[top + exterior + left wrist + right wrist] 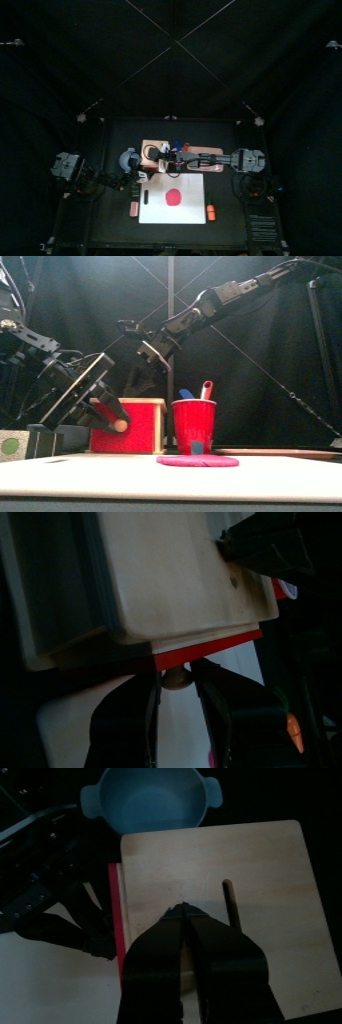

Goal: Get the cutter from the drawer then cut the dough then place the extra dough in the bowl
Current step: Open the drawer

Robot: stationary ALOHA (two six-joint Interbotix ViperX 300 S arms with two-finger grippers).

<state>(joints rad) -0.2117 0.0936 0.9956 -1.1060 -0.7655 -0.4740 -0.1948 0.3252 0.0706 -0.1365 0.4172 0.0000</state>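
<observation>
Cup (194,422) beside wooden box (144,432), perhaps touching

"Where do the cameras sit?"

"One hangs high over the tabletop (114,235). Another looks level from its front edge. Each wrist camera peers closely along its own pincer."

"What do they share?"

"The wooden box (241,868), beneath the right pincer (183,910) and just ahead of the left pincer (174,687)."
</observation>
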